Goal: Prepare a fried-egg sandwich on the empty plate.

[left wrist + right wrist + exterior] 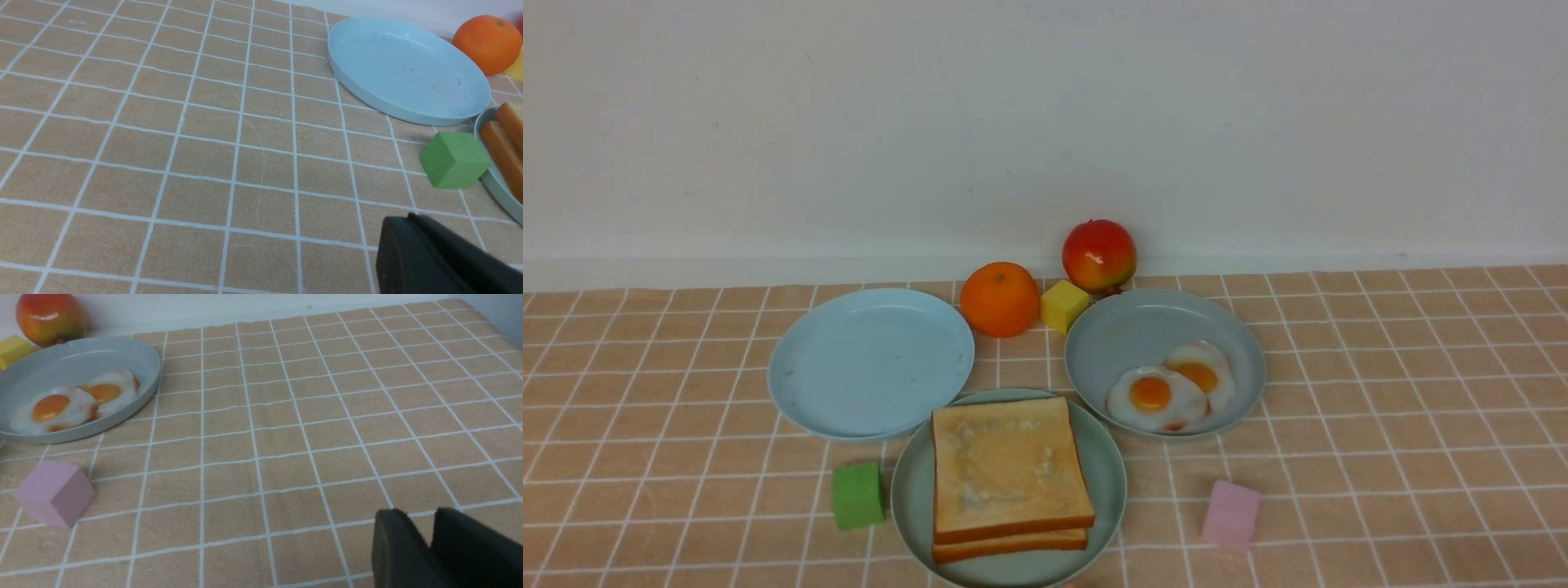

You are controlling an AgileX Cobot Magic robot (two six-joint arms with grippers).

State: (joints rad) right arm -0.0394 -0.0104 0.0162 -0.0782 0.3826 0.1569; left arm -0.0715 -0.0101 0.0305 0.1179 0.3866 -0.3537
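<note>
Front view: mint-green plate [907, 498] at near centre of the counter [1380, 457], carrying two toast slices [1009, 469] stacked flat, nothing visible between them. Two fried eggs [1168, 390] overlapping on the grey-blue plate [1127, 335], just right of and behind the toast. Sky-blue plate [870, 363] at left, bare. Orange [1000, 299], yellow cube [1063, 306] and mango [1098, 255] in a row behind the plates. Green cube [857, 495] just beside the mint plate's left rim; pink cube [1230, 514] to its right. No arms visible.

Left wrist view: left claw [441, 261] pressed together, pinching nothing, above bare cloth near the green cube.

Right wrist view: right claw [427, 547] showing a narrow gap between dark tips, nothing in it; exact spread hard to judge from the corner of the frame. Eggs well apart from it.

Step in hand, judged: egg not yet between slices. Advisable to lift the top slice aside first, take the nearer egg by its white edge, lay it centred on the lower slice, then re-cover squarely, avoiding the cubes.
</note>
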